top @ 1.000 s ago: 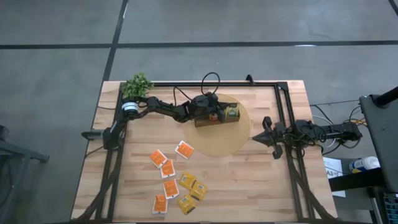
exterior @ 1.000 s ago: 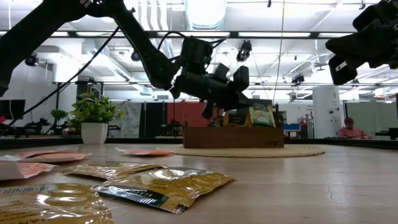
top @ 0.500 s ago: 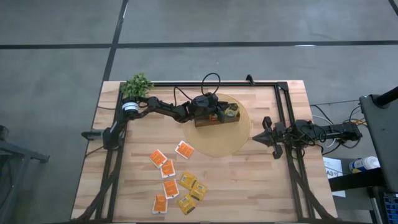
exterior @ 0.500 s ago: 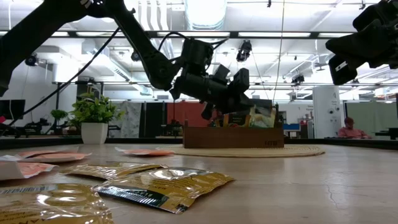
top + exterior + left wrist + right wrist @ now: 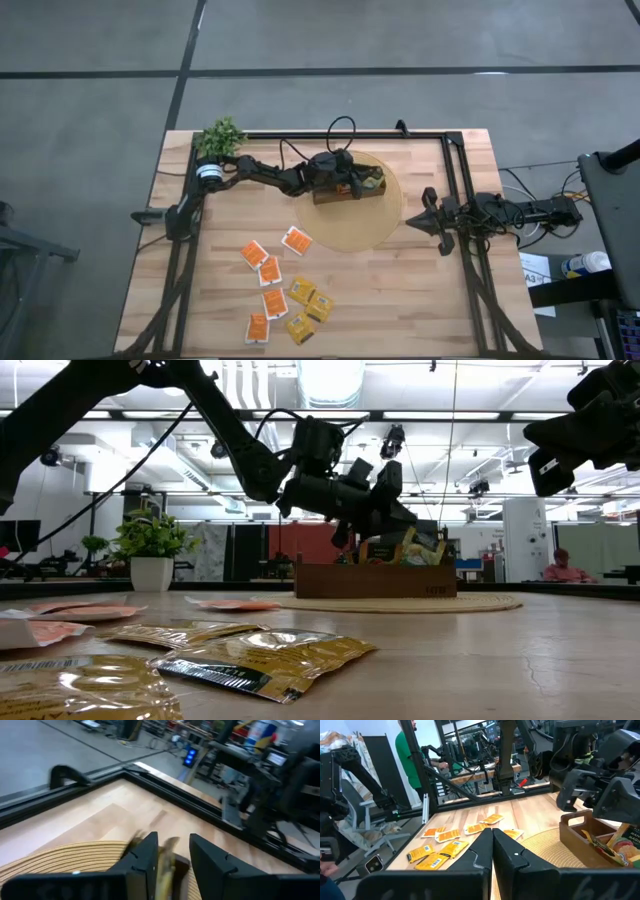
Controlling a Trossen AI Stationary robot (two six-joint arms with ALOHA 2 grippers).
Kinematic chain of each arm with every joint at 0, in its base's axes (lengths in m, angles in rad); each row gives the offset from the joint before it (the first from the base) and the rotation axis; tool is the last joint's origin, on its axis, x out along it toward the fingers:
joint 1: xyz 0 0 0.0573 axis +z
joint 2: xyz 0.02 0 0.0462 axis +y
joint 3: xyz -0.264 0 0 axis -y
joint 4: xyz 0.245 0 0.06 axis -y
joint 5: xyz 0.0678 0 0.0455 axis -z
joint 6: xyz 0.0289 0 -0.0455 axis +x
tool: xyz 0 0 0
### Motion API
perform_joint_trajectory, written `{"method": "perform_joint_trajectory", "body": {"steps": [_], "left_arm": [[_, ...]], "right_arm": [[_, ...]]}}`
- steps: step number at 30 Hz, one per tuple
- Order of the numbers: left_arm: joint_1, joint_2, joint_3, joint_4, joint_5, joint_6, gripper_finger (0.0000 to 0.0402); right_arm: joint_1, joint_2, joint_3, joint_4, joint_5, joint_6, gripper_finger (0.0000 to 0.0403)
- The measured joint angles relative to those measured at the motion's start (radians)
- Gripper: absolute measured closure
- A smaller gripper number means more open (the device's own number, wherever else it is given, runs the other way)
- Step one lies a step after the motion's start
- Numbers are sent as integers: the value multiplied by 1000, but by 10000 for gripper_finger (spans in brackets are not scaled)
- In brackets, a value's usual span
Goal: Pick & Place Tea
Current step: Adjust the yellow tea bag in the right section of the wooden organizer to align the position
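Brown wooden box (image 5: 348,190) on round woven mat (image 5: 375,228), left gripper (image 5: 362,183) fingers spread above; right gripper (image 5: 421,222) fingers pressed together.

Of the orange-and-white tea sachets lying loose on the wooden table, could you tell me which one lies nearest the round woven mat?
The orange-and-white tea sachet at the mat's edge; the other four orange ones lie farther off, towards the yellow sachets.
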Motion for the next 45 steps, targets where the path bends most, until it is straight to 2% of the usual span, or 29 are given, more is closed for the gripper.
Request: {"method": "perform_joint_trajectory", "body": {"steps": [4, 16, 35, 38, 43, 45], "left_arm": [[-1, 0, 10, -1, 64, 48, 296], [-1, 0, 14, -51, 56, 120, 296], [-1, 0, 23, -89, 77, 149, 297], [0, 0, 36, -104, 84, 156, 316], [1, 1, 53, -116, 87, 154, 389], [1, 1, 60, -114, 88, 147, 398]], "right_arm": [[0, 0, 0, 0, 0, 0, 394], [0, 0, 0, 0, 0, 0, 394], [0, 0, 0, 0, 0, 0, 394], [0, 0, 0, 0, 0, 0, 394], [0, 0, 0, 0, 0, 0, 394], [0, 0, 0, 0, 0, 0, 394]]}}
